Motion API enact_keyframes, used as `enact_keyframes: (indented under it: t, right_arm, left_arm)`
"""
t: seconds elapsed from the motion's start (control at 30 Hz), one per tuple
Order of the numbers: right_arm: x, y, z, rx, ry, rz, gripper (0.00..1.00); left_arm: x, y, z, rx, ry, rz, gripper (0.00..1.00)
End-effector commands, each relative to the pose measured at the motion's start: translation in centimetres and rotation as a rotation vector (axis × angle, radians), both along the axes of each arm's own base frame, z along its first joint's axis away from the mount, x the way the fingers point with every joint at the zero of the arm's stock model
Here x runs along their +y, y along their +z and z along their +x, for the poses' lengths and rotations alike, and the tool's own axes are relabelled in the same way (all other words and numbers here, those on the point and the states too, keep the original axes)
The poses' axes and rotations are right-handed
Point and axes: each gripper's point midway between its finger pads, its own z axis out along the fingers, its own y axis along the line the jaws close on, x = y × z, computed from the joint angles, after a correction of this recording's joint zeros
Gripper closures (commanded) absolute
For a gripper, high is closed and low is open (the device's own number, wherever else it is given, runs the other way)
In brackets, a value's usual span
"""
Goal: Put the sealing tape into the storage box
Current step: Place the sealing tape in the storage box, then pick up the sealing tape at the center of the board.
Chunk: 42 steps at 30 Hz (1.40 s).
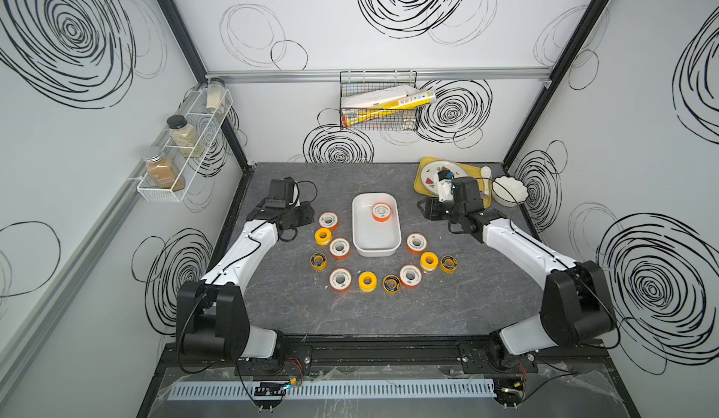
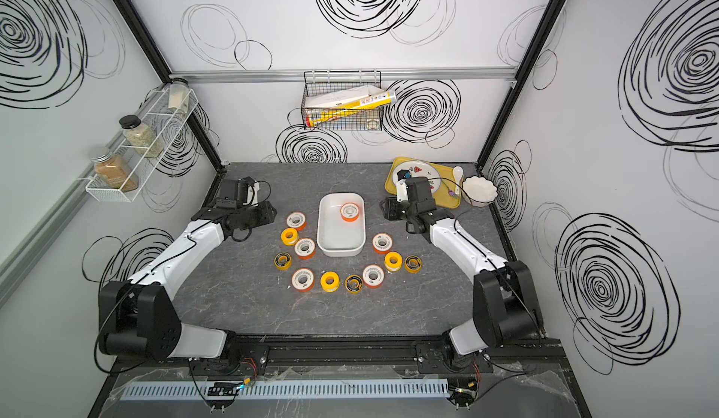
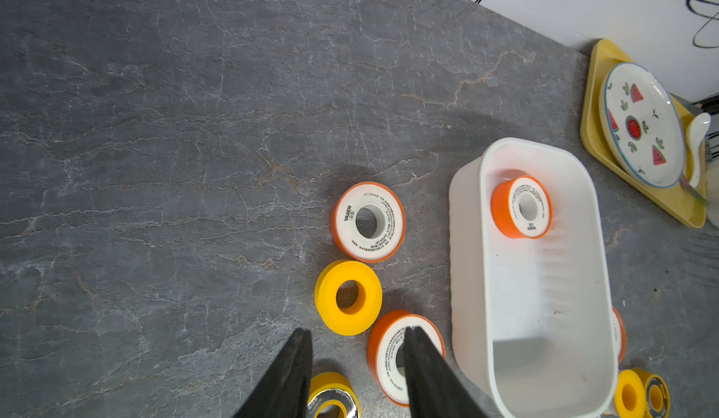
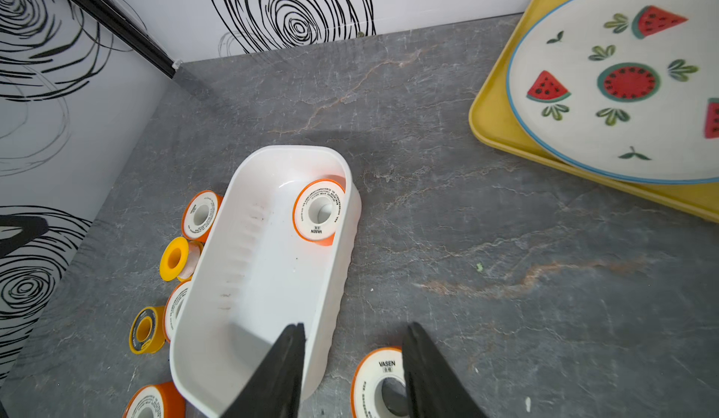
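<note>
The white storage box (image 1: 365, 241) stands mid-table with one orange, white-faced sealing tape spool (image 1: 381, 212) lying in its far end. Several more spools ring the box on the table: orange ones (image 1: 328, 220), all-yellow ones (image 1: 323, 236) and yellow, black-faced ones (image 1: 318, 261). My left gripper (image 3: 357, 335) hovers open and empty left of the box, over a yellow spool (image 3: 348, 297) and an orange one (image 3: 385, 357). On the box's right, my right gripper (image 4: 355, 327) is open and empty, one finger over the box rim (image 4: 330, 342), the other over an orange spool (image 4: 373, 381).
A yellow tray (image 1: 419, 182) with a watermelon plate (image 4: 622, 81) sits at the back right, behind my right wrist. Beside it are a white scalloped bowl (image 1: 509, 191) and a spoon (image 1: 486, 171). A wire basket (image 1: 377, 102) hangs on the back wall and a spice rack (image 1: 183, 151) on the left wall.
</note>
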Motion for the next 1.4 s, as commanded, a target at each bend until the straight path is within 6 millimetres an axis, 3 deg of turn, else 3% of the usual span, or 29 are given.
enact_keyframes:
  t: [0.0, 0.2, 0.5, 0.97, 1.37]
  right_arm:
    - [-0.3, 1.6, -1.5, -0.070, 0.047, 0.024, 0.52]
    - [-2.1, 0.4, -4.2, -0.064, 0.018, -0.003, 0.51]
    - [-2.6, -0.6, -6.7, -0.068, 0.042, -0.013, 0.50]
    - [-2.8, -0.7, -7.1, -0.061, 0.041, -0.020, 0.50]
    - [-2.9, -1.3, -7.3, -0.042, 0.043, -0.035, 0.50]
  left_arm:
    - [-0.8, 0.0, 0.1, 0.003, -0.023, 0.070, 0.54]
    - [-2.6, -1.5, -1.2, 0.058, -0.057, 0.074, 0.54]
    - [-4.8, -3.9, -3.3, 0.119, -0.076, 0.071, 0.54]
    - [-7.1, -9.5, -4.3, 0.229, -0.100, 0.089, 0.52]
    - [-7.0, -12.1, -4.3, 0.271, -0.081, 0.142, 0.54]
